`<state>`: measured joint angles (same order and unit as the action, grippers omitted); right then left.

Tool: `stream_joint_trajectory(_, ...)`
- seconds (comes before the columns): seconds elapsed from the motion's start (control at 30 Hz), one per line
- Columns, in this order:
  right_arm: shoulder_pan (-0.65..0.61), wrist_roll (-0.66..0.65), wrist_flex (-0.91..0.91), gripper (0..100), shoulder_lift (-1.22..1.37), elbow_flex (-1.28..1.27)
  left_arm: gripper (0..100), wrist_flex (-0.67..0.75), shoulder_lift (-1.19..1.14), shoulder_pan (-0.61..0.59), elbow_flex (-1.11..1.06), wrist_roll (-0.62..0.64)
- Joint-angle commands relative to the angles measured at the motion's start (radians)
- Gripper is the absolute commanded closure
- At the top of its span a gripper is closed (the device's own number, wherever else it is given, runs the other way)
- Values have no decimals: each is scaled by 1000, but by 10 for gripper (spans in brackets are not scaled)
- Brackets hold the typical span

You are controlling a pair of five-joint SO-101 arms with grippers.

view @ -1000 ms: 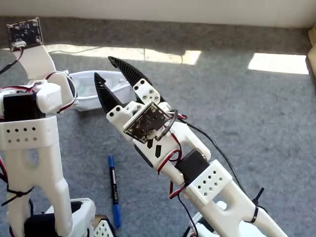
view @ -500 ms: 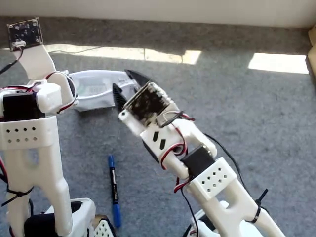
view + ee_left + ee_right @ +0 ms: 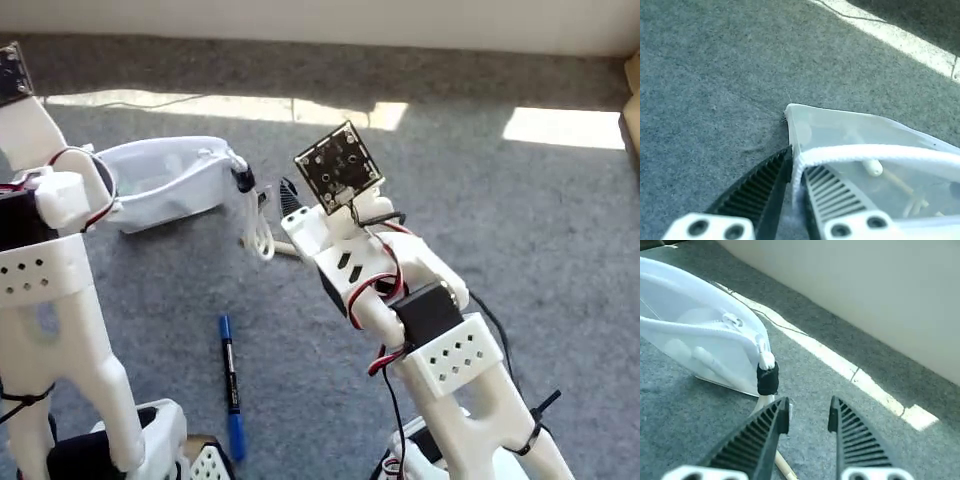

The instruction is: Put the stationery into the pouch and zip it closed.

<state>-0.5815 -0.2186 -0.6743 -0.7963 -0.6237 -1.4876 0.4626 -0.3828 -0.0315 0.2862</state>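
Left gripper (image 3: 792, 172): clamped shut on the end seam of the pouch (image 3: 865, 135), one finger outside, the other seen through the clear wall. The pouch is held up by that end. Its mouth is seen gaping in the high view, not zipped.

Right gripper (image 3: 807, 415): jaws parted narrowly, nothing held, nothing touched. It is moving just beside the pouch's other end, close to the black zipper pull (image 3: 767, 379), with a gap between them. A white cord (image 3: 258, 235) is hung from that end down to the carpet (image 3: 500, 230).

Counts: 2 grippers, 1 pouch, 1 zipper pull, 1 white cord, 1 blue pen (image 3: 230, 385), 1 pale stick (image 3: 782, 467).
- The blue pen is laid on the carpet well apart from the pouch, between the two arm bases.
- The pale stick is laid on the carpet just under the right gripper, next to the cord.
- Inside the pouch a white cylindrical piece (image 3: 872, 167) and a few thin sticks are seen through the wall; their exact number cannot be told
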Motion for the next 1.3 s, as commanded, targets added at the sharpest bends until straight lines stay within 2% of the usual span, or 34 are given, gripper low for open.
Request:
stream_joint_trajectory(0.0, 12, 8, -7, 879, -24, -10, 990, 17, 39, -81, 50, 5)
stream_joint_trajectory(0.17, 10, 8, -7, 879, 8, -51, 990, 17, 67, -170, 47, 5)
stream_joint_trajectory(0.33, 8, 6, -7, 876, 208, -44, 991, 15, 150, -228, 31, 5)
stream_joint_trajectory(0.6, -33, 5, -8, 875, 545, 159, 990, 28, 214, -228, -64, 3)
stream_joint_trajectory(0.73, -53, -74, -45, 875, 684, 259, 990, 28, 209, -228, -70, 3)
stream_joint_trajectory(1.0, -110, -77, -179, 875, 912, 521, 990, 69, 214, -228, -128, 3)
stream_joint_trajectory(1.27, -113, -80, -177, 875, 1099, 647, 992, 89, 214, -229, -150, -26)
